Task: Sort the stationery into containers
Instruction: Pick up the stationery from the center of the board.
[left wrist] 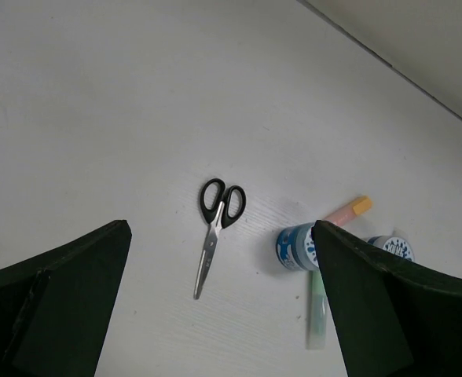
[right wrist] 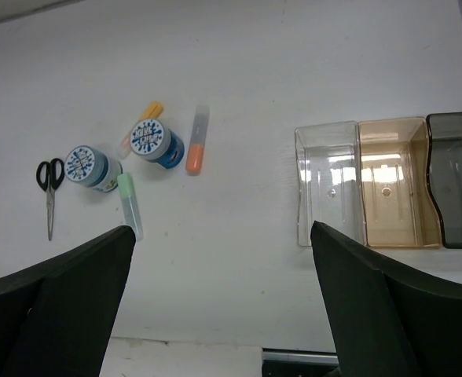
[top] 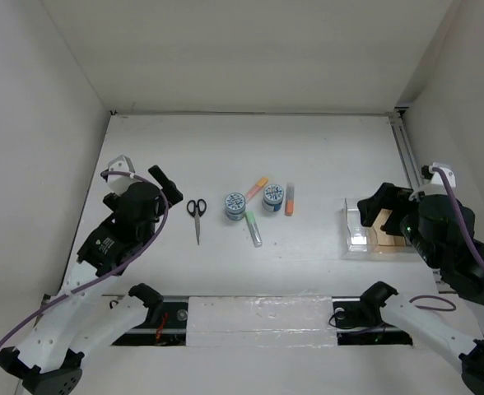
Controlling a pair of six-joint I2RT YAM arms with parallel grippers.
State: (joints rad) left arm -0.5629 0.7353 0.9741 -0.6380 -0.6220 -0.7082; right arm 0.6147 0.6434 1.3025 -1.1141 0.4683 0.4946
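Right wrist, clear box [right wrist: 329, 206], amber box [right wrist: 394, 212] (touching)

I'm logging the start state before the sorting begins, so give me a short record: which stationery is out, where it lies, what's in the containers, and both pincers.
Stationery: scissors, two blue-and-white cylinders, orange marker, green marker, pink-orange marker
Placement: all loose on the table, scissors apart from the cluster
Containers: clear box, light-brown box, dark box, side by side, nothing seen inside
Left pincer: open, empty
Right pincer: open, empty
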